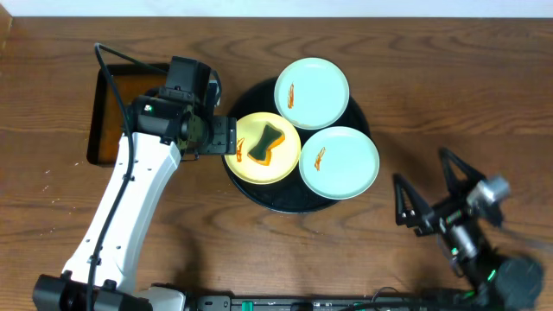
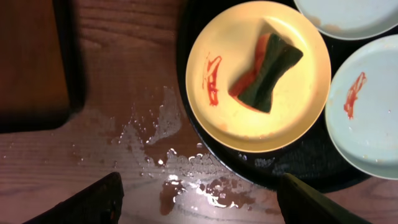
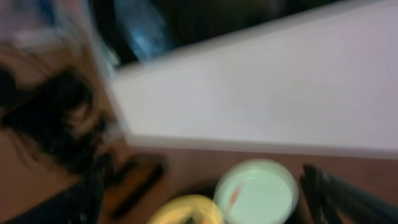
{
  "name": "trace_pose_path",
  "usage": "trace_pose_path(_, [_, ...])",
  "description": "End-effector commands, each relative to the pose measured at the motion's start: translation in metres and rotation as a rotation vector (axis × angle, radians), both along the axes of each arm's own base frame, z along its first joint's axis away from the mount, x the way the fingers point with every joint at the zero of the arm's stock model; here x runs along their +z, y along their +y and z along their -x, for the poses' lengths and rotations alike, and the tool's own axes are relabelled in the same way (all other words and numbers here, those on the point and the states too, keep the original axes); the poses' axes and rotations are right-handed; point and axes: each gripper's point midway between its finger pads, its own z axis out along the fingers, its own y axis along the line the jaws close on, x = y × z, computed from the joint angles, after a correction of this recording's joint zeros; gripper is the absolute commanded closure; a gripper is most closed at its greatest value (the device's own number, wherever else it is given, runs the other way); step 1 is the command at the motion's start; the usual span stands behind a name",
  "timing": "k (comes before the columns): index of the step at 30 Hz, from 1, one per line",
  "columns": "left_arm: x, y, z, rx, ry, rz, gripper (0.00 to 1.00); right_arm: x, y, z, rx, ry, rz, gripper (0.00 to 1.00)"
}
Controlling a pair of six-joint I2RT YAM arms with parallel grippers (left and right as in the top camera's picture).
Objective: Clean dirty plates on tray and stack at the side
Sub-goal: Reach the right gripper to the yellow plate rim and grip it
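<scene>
The round black tray [image 1: 259, 192] holds three dirty plates. The pale yellow plate [image 1: 285, 160] lies at its left, with an orange-red smear and a green and orange sponge [image 1: 266, 142] on it. Two mint-blue plates [image 1: 312, 92] [image 1: 339, 161], each with an orange smear, lie behind it and to its right. My left gripper [image 1: 228, 136] is open and empty at the tray's left rim, beside the yellow plate [image 2: 298, 118]. The left wrist view shows the sponge [image 2: 268, 71] and smear [image 2: 211, 79]. My right gripper [image 1: 423, 171] is open and empty, well right of the tray.
A rectangular black tray with a brownish bottom [image 1: 108, 117] stands at the left behind my left arm. Brownish water is spilled on the wooden table [image 2: 186, 168] between it and the round tray. The right wrist view is blurred and shows a mint plate [image 3: 256, 190].
</scene>
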Motion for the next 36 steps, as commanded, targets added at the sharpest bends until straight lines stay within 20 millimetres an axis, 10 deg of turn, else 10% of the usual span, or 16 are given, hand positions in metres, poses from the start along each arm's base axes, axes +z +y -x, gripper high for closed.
trace_pose_path(1, [-0.001,0.000,0.000,-0.016,0.004,-0.005,0.20,0.040,0.041,0.005,0.330,0.056,0.197,0.01])
trace_pose_path(9, [-0.003,0.001,0.007,-0.016,0.033,-0.011,0.20,0.040,0.060,-0.069,0.539,0.597,-0.042,0.01])
trace_pose_path(14, [-0.004,0.002,0.010,-0.016,0.048,-0.015,0.20,0.038,0.098,-0.090,0.843,0.550,-0.098,0.01])
trace_pose_path(19, [-0.004,0.002,0.010,-0.016,0.048,-0.014,0.20,-0.064,0.114,-0.144,0.288,0.858,0.069,0.05])
trace_pose_path(23, [-0.004,0.002,0.010,-0.016,0.048,-0.014,0.20,-0.133,0.114,-0.141,0.043,1.042,0.372,0.18])
trace_pose_path(28, [-0.004,0.002,0.009,-0.016,0.043,-0.013,0.20,-0.173,0.117,-0.141,0.087,1.327,0.597,0.16])
trace_pose_path(36, [-0.005,0.003,0.014,-0.016,0.063,-0.017,0.19,-0.206,0.160,-0.169,0.157,1.272,0.583,0.10])
